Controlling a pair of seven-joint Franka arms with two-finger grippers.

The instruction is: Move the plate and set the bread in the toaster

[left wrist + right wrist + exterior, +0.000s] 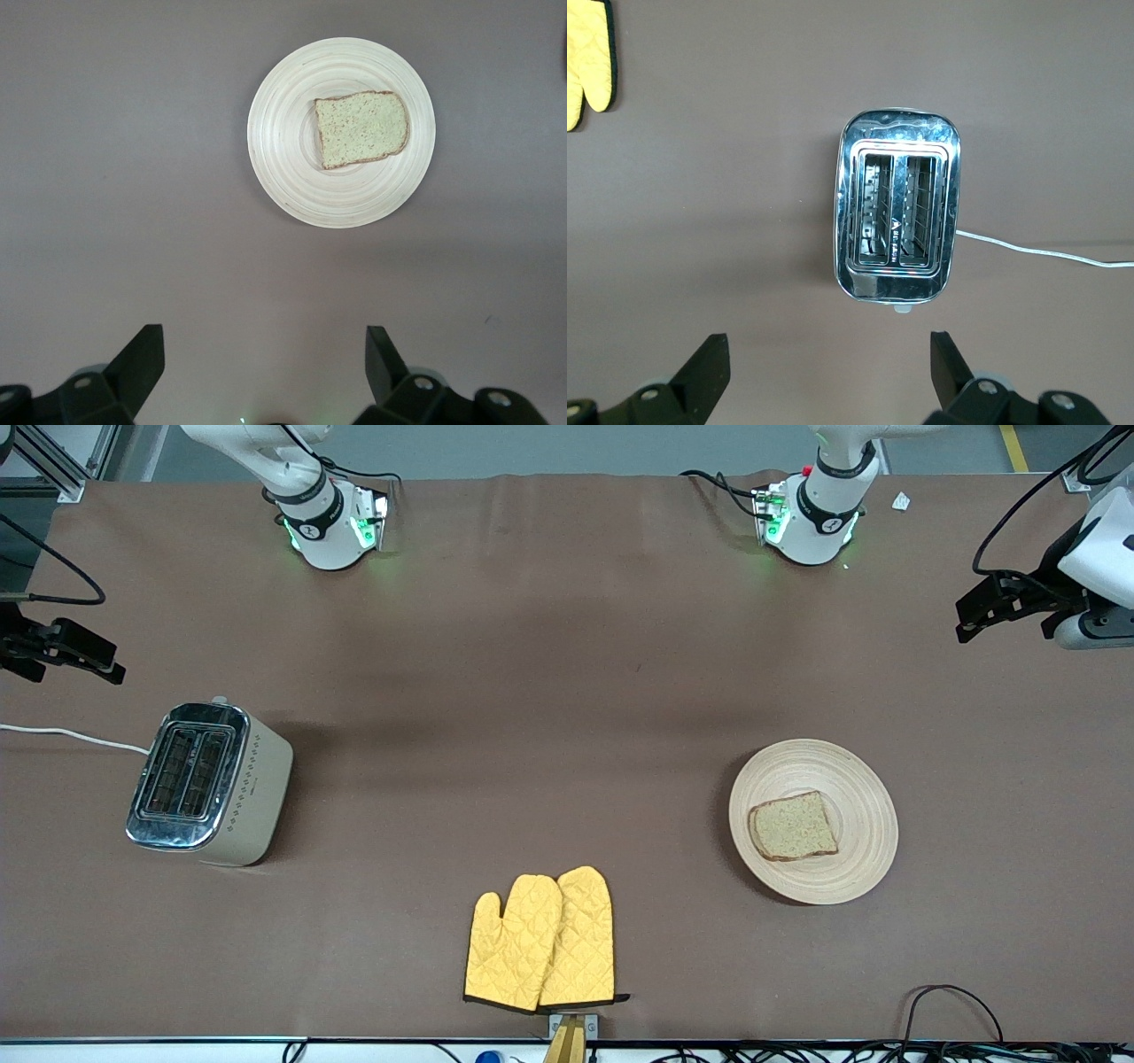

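Brown table covering [567,691] spans the whole workspace, and on it, going down in size, sit the plate [813,821] toward the left arm's end, the toaster [209,783] toward the right arm's end with its white cord [71,735] trailing off the table edge, a pair of yellow oven mitts [542,941] nearest the front camera between them, and the bread [792,826] lying flat on the plate, slightly off its centre. Nothing has been picked up yet. Left gripper [261,354] hangs high beside the plate's end of the table, jaws spread wide and empty; right gripper [828,354] hangs above the toaster's end, equally wide and empty, both slots visibly vacant. Judging from this layout, the plate comes first: the left gripper would do best to come down at the plate's rim clear of the slice, pinch the thin edge, and keep it level so the bread does not slide off.
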